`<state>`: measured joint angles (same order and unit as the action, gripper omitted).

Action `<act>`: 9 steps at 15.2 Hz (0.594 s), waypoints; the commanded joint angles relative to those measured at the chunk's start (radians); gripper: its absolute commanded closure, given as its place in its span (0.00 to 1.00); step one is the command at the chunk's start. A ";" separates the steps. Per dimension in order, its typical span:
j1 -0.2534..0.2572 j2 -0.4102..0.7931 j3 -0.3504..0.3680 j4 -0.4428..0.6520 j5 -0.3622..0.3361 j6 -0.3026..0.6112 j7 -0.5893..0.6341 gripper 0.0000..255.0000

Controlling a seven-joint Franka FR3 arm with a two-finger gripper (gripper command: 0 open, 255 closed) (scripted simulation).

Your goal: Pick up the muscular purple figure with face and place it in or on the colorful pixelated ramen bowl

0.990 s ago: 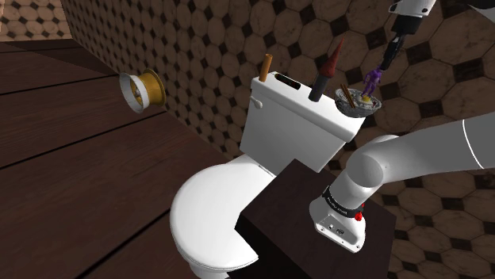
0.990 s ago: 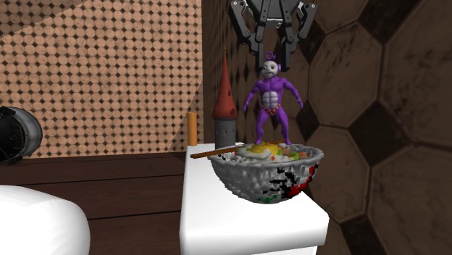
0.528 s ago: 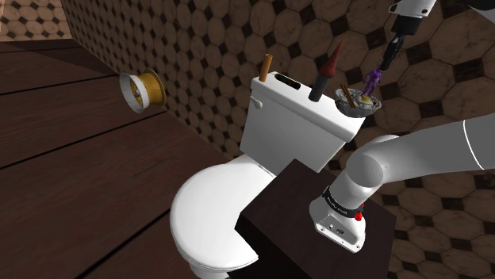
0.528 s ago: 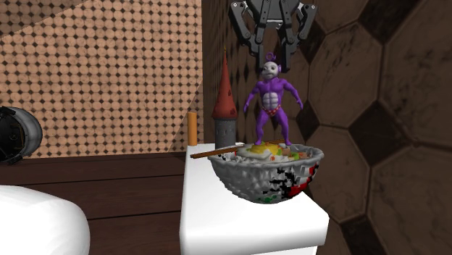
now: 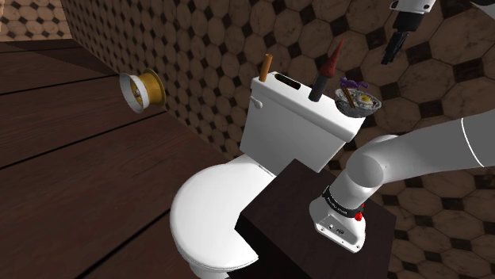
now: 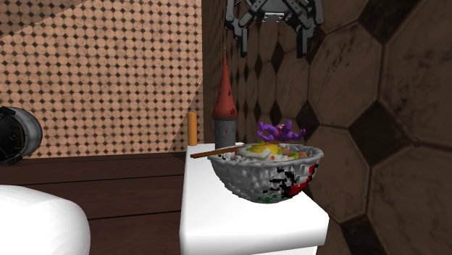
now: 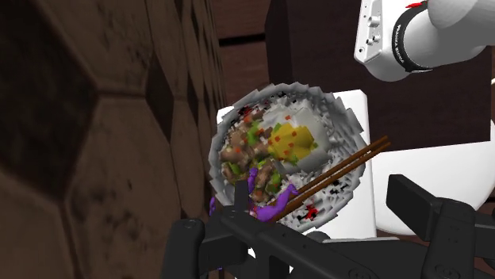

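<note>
The purple muscular figure [image 6: 279, 132] lies on its side on the food in the pixelated ramen bowl [image 6: 264, 176], at the bowl's wall side. The bowl [image 5: 358, 102] stands on the end of the white toilet tank [image 5: 295, 120], and the figure [image 5: 350, 82] is a small purple shape on its rim. My gripper [image 6: 271, 42] hangs open well above the bowl, fingers spread wide with nothing between them. In the wrist view the bowl [image 7: 287, 150] lies straight beyond the gripper [image 7: 297, 215], with the figure [image 7: 262, 187] at its near edge next to the brown chopsticks [image 7: 341, 170].
On the tank lid also stand a dark red cone-topped tower [image 6: 225, 101] and an orange cylinder [image 6: 193, 129]. The hexagon-tiled wall [image 6: 377, 109] runs close behind the bowl. Below are the white toilet seat [image 5: 208, 215] and my stand [image 5: 317, 214].
The gripper has opened and risen. The figure, held upright over the bowl before, has dropped and now lies tipped over on the food.
</note>
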<state>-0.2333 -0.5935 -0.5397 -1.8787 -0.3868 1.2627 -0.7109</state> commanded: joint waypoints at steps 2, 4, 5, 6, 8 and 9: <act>0.014 0.058 0.005 0.132 0.020 -0.077 -0.020 0.00; 0.014 0.058 0.005 0.132 0.020 -0.077 -0.020 0.00; 0.014 0.058 0.005 0.132 0.020 -0.077 -0.020 0.00; 0.014 0.058 0.005 0.132 0.020 -0.077 -0.020 0.00; 0.014 0.058 0.005 0.132 0.020 -0.077 -0.020 0.00; 0.014 0.058 0.005 0.132 0.020 -0.077 -0.020 0.00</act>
<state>-0.2189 -0.5357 -0.5344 -1.7466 -0.3668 1.1855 -0.7307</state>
